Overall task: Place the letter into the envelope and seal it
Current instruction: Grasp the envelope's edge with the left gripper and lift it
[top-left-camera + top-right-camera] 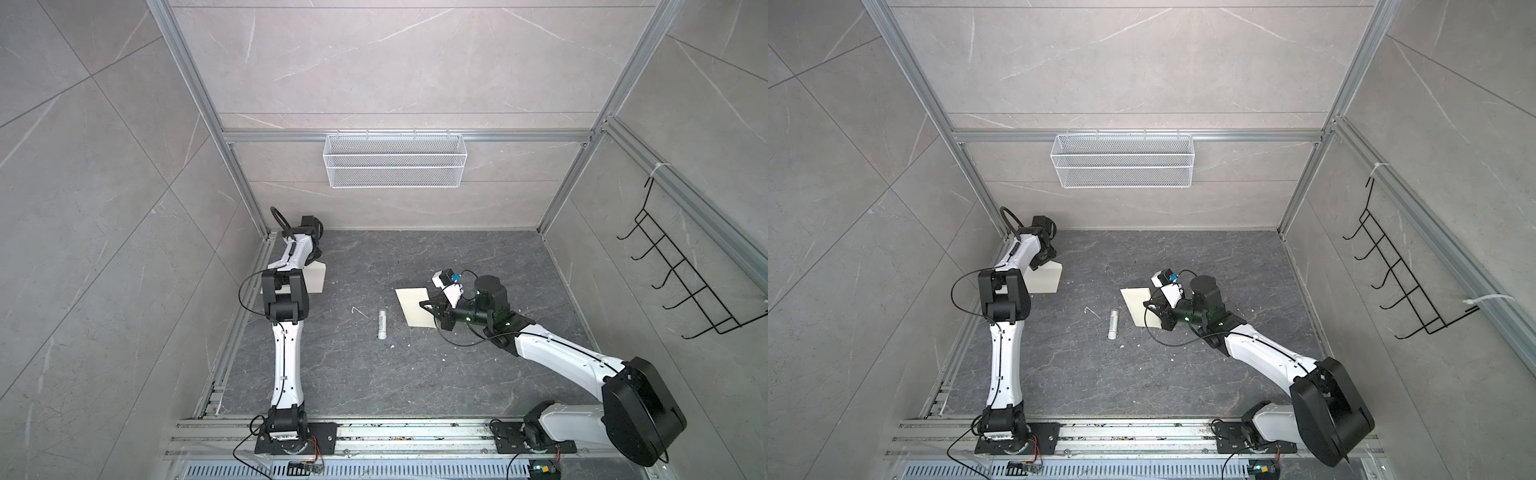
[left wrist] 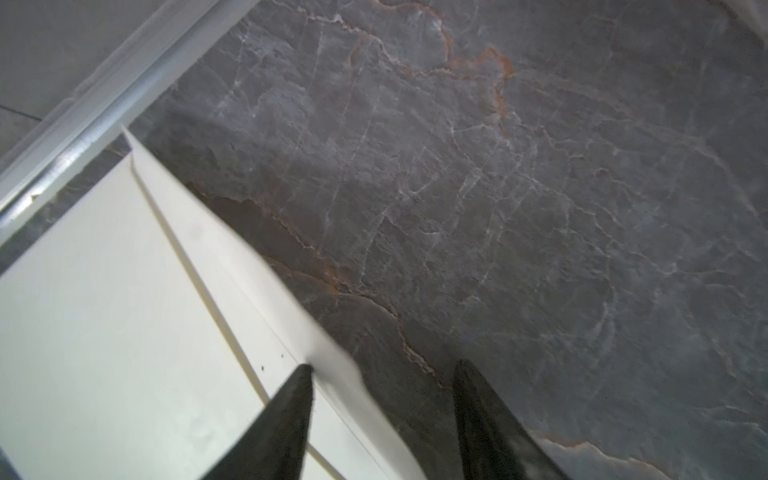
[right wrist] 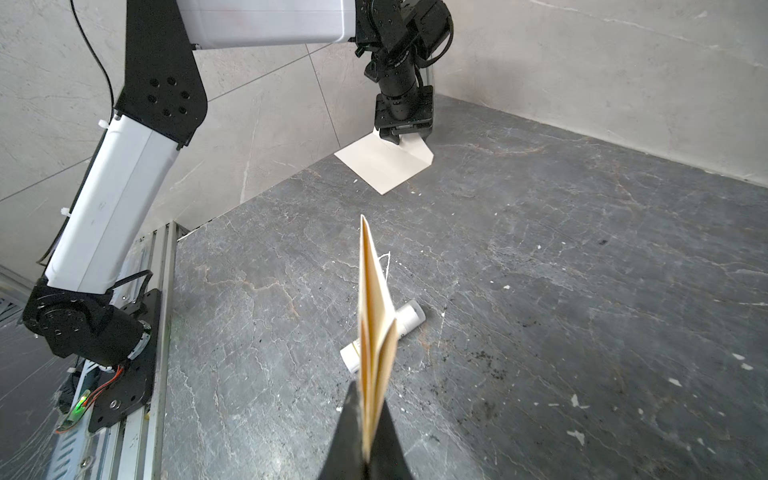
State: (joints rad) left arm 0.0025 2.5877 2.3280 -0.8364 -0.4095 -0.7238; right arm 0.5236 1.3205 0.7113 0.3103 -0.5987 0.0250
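Note:
The cream-white envelope (image 1: 316, 279) (image 1: 1049, 279) lies at the back left of the dark stone table, its flap raised along one long edge (image 2: 232, 249). My left gripper (image 2: 383, 364) is down on it, jaws apart; one fingertip (image 2: 305, 370) rests on the envelope at the fold and the blurred flap edge lies between the fingers. The right wrist view shows this gripper (image 3: 403, 139) over the envelope (image 3: 382, 166). My right gripper (image 3: 370, 395) (image 1: 438, 311) is shut on the folded letter (image 3: 374, 307), held above the table, its pale back showing in both top views (image 1: 413, 305) (image 1: 1138, 305).
A small white tube (image 1: 381, 324) (image 3: 409, 318) lies mid-table between the arms, under the letter in the right wrist view. Paper scraps dot the table. A white wire basket (image 1: 395, 166) hangs on the back wall, a black hook rack (image 1: 681, 282) on the right wall. Aluminium rails (image 1: 374, 436) run along the front.

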